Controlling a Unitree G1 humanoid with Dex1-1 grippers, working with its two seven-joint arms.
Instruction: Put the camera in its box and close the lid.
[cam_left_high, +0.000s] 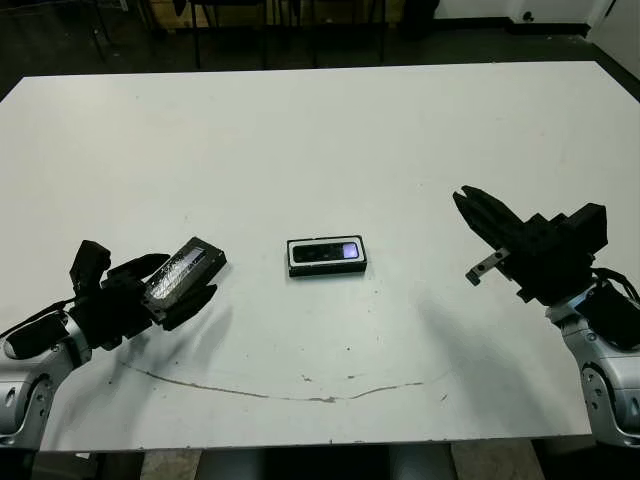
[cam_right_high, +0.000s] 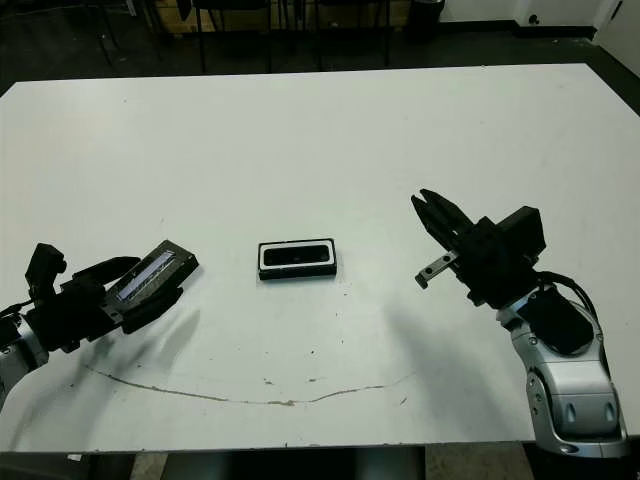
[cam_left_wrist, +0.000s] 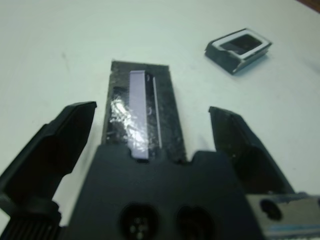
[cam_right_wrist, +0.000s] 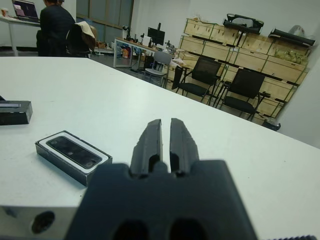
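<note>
White desk (cam_left_high: 320, 130) fills the head views. At its centre lies the box (cam_left_high: 327, 255), with the camera (cam_left_high: 329, 251) already seated in its white lining, bluish patch toward the robot's right. The left pincer (cam_left_high: 175, 285) stands open around the lid (cam_left_high: 184, 269), low over the desk, well apart from the box on its left side. The right pincer (cam_left_high: 478, 215) hovers empty to the right of the box, above the desk.

Left wrist view: the lid (cam_left_wrist: 141, 116) lies lengthwise between the two fingers (cam_left_wrist: 60, 137), printed face up and shiny. The fingers stand wide on either side of it, and have yet to close on it. The box (cam_left_wrist: 239, 47) lies ahead and to one side.

Right wrist view: the fingers (cam_right_wrist: 149, 142) are clenched together on nothing. The box (cam_right_wrist: 73, 155) sits near them, the camera (cam_right_wrist: 75, 151) flush within.

Step in hand, as judged: closing. To do it well, bring the lid over the box, turn it until its long edges run parallel to the box's, hold it level, lower it squarely, and release only when all four corners seat. The right pincer could steady the box against sliding.
</note>
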